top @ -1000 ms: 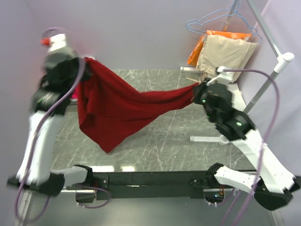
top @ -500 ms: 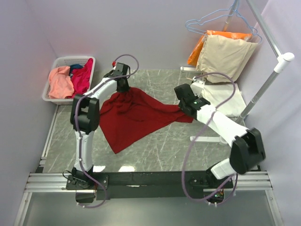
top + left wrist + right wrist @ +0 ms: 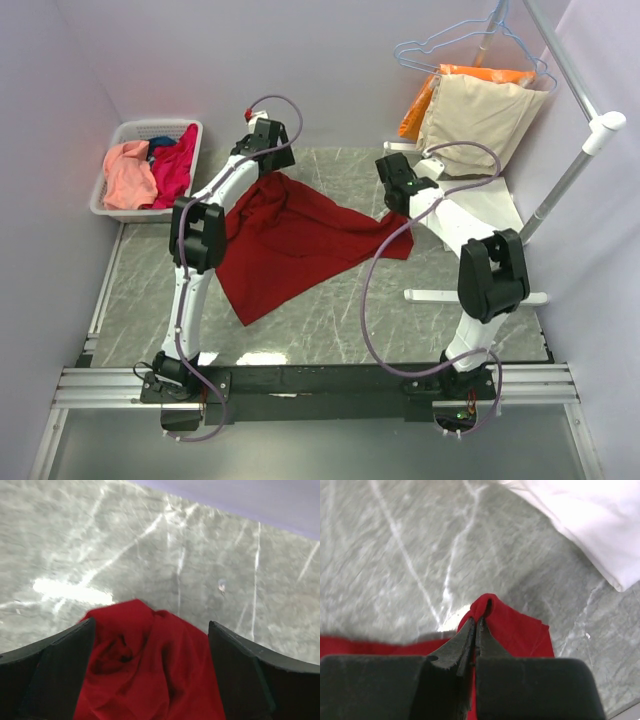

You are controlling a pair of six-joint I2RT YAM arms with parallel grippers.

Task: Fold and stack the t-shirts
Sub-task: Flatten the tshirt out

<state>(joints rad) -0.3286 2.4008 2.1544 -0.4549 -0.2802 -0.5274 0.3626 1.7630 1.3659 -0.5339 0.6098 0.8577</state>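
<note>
Spreading the red shirt (image 3: 290,245) at the back of the table (image 3: 335,305) seems in hand: the left gripper (image 3: 150,630) stands open over one corner, the right gripper (image 3: 476,626) pinches another and should release next.

dark red t-shirt (image 3: 150,670): cut by left wrist view's lower edge | cream-white t-shirt (image 3: 590,520): runs off right wrist view

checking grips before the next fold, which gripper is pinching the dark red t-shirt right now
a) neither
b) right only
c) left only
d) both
B: the right gripper has its jaws closed on a corner of the dark red t-shirt, while the left gripper stands wide open over the cloth, gripping nothing.
</note>
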